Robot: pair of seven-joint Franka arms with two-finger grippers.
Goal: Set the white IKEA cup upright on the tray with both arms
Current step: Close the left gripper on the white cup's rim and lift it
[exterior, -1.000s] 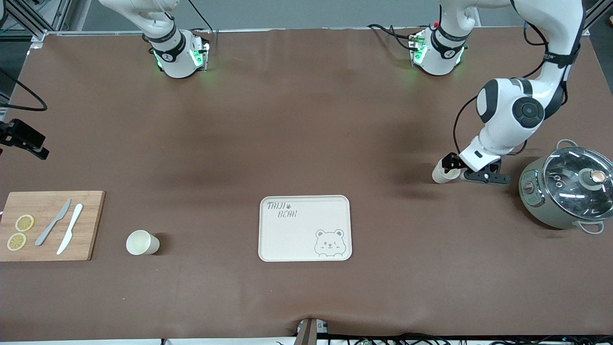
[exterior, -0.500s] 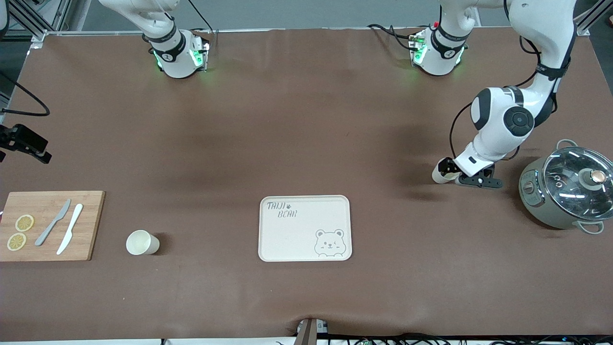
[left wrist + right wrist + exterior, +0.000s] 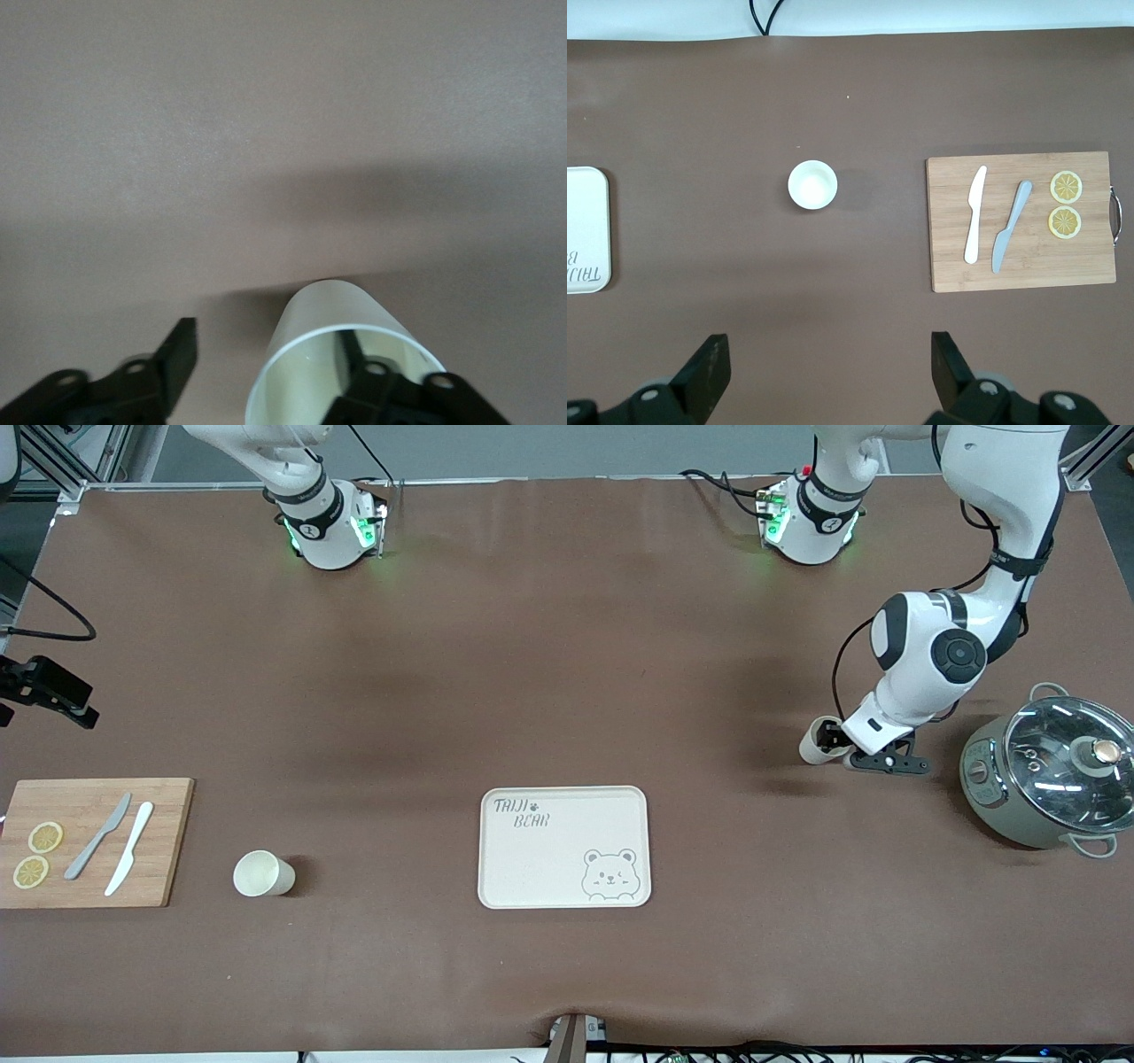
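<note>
A white cup (image 3: pixel 811 746) lies on its side on the brown table at the left arm's end, beside a pot. My left gripper (image 3: pixel 831 737) is low at its mouth. In the left wrist view the cup (image 3: pixel 332 310) opens toward the camera. One finger (image 3: pixel 354 354) is inside it and the other finger (image 3: pixel 177 350) stands outside with a gap to the wall, so the left gripper (image 3: pixel 266 343) is open. A second white cup (image 3: pixel 261 872) stands upright near the cutting board. The cream tray (image 3: pixel 532 868) with the bear drawing lies at mid-table. My right gripper (image 3: pixel 828 352) hangs open high over the table.
A grey-green pot (image 3: pixel 1045 779) with a glass lid stands close to the left arm's wrist. A wooden cutting board (image 3: pixel 164 841) with two knives and lemon slices lies at the right arm's end. The upright cup (image 3: pixel 811 184) and board (image 3: pixel 948 266) show below the right wrist.
The left arm's wrist has shifted slightly toward the lying cup and its fingers have drawn closer together. The upright cup and tray have not moved; the right arm has shifted slightly.
</note>
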